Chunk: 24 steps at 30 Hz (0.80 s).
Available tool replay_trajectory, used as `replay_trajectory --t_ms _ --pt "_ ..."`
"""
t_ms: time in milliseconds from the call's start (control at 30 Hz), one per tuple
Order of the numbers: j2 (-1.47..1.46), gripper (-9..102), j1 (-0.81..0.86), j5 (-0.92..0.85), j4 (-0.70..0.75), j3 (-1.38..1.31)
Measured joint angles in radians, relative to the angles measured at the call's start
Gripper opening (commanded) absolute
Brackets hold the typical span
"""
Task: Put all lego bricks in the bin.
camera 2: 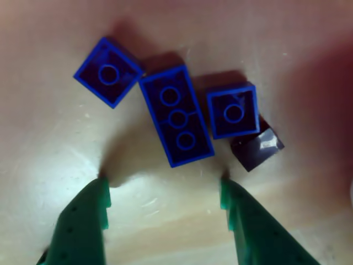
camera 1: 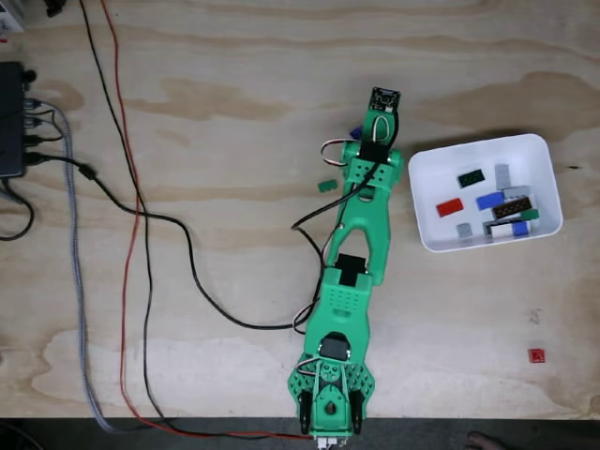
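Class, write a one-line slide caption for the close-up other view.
Open green gripper poised over three upturned blue bricks and a small dark piece on the wooden table.

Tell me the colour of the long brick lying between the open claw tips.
Blue, underside up; the long brick shows best in the other view.

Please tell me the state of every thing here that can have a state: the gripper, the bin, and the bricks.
gripper: open, holding nothing
bin: upright, partly filled with bricks
long blue brick: upside down on the table
two small blue bricks: upside down on the table
dark brick: on the table, tilted
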Motion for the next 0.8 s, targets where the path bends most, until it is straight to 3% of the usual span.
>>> replay_trajectory --t_ms 200,300,333,633,800 --pt "-0.034 18 -0.020 -0.066 -0.189 -0.011" --pt "-0.054 4 -0.034 -0.095 -0.233 -0.029" --pt "-0.058 0 -0.040 -0.104 -0.235 -0.035" --pt "-0.066 0 -0.051 -0.095 -0.169 -0.084" --pt "-0.035 0 -0.048 0.133 -0.135 -0.209"
